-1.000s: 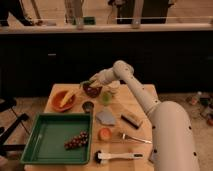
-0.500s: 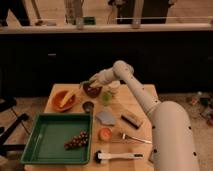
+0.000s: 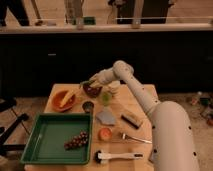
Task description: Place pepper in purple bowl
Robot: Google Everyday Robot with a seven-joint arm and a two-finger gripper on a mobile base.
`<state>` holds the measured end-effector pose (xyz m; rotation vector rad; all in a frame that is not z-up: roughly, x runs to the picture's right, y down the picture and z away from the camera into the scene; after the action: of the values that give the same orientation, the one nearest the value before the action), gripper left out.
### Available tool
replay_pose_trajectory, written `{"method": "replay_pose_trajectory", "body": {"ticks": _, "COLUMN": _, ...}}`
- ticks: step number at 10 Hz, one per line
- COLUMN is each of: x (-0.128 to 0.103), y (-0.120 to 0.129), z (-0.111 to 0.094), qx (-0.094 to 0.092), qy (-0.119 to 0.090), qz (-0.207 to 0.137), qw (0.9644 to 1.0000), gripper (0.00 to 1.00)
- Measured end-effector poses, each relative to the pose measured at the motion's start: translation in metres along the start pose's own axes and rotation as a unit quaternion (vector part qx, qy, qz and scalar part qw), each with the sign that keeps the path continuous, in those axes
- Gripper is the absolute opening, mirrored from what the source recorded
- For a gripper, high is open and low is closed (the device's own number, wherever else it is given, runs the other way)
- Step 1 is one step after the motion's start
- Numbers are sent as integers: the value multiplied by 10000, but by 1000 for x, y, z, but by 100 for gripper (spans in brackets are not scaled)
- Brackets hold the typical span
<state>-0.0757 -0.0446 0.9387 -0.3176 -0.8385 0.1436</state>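
Over the purple bowl (image 3: 92, 89) at the desk's (image 3: 145, 100) far side my gripper (image 3: 94, 80) hangs unmoved—the pepper (image 3: 85, 83) seemingly at the rim, release pending—grip state I cannot tell.

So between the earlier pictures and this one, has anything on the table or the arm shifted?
Nothing visibly changed. The gripper hangs over the round dark purple bowl at the table's far edge, as before; the orange bowl, green tray and grapes lie where they were.

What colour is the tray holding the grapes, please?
Green tray, in the camera view; the gripper is over the purple bowl.
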Motion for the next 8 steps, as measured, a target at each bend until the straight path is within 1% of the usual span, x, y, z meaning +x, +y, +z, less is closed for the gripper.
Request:
{"method": "replay_pose_trajectory", "body": {"ticks": 1, "x": 0, "y": 0, "z": 0, "qx": 2, "qy": 2, "qz": 1, "qw": 10000, "gripper": 5}}
{"method": "replay_pose_trajectory", "body": {"ticks": 2, "x": 0, "y": 0, "z": 0, "qx": 2, "qy": 3, "qz": 2, "qw": 10000, "gripper": 17}}
{"method": "replay_pose_trajectory", "body": {"ticks": 3, "x": 0, "y": 0, "z": 0, "qx": 2, "qy": 2, "qz": 2, "qw": 10000, "gripper": 25}}
{"method": "replay_pose_trajectory", "body": {"ticks": 5, "x": 0, "y": 0, "z": 0, "qx": 2, "qy": 2, "qz": 2, "qw": 10000, "gripper": 48}}
{"method": "replay_pose_trajectory", "body": {"ticks": 7, "x": 1, "y": 0, "z": -1, "qx": 3, "qy": 3, "qz": 2, "qw": 10000, "gripper": 68}}
{"method": "replay_pose_trajectory", "body": {"ticks": 8, "x": 1, "y": 0, "z": 0, "qx": 3, "qy": 2, "qz": 2, "qw": 10000, "gripper": 75}}
